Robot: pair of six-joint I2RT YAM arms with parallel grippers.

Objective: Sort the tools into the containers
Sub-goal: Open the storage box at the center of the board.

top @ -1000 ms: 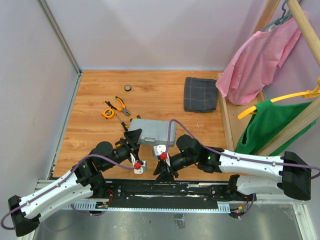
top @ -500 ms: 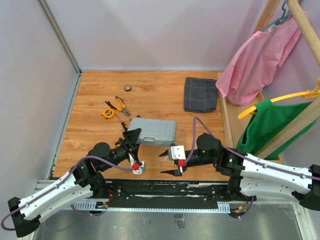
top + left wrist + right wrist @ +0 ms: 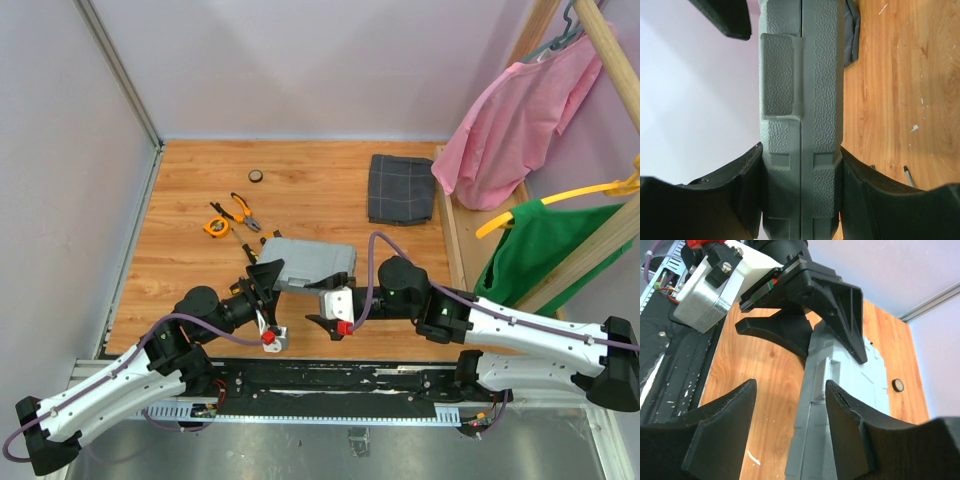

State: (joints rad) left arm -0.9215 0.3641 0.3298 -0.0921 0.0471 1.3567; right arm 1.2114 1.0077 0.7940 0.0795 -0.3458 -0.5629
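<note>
Top external view: your grey tool case (image 3: 312,262) is held up centre frame above the wooden table (image 3: 180,290), lid shut. Your left gripper (image 3: 263,273) is on the case's left end. Your right gripper (image 3: 318,322) is just below the case's near edge; you can't tell from here whether it touches.

The loose tools lie up-left of the case, apart from it: orange-handled pliers (image 3: 242,210) with the orange tape measure (image 3: 214,227) just beside them. A small round dark ring (image 3: 257,176) lies further up. The folded checked cloth (image 3: 401,188) is upper right of the case, well apart.

Left wrist view: your left gripper (image 3: 801,165) is clamped on the case (image 3: 800,75), with a finger (image 3: 735,195) pressed to each broad face. The seam and latch tab run up mid-frame. A thin dark bit (image 3: 908,176) lies on the wood at lower right, too small to name.

Right wrist view: your right gripper (image 3: 790,390) has its jaws wide, gripping nothing. Bare wood shows between the fingers, and the case edge (image 3: 812,405) runs close along the inside of the right-hand finger. The left gripper (image 3: 812,330) fills the top of the frame, closed over the case's end. The ring (image 3: 898,385) is at mid right.

The case is clear of the table, held up by your left gripper.
</note>
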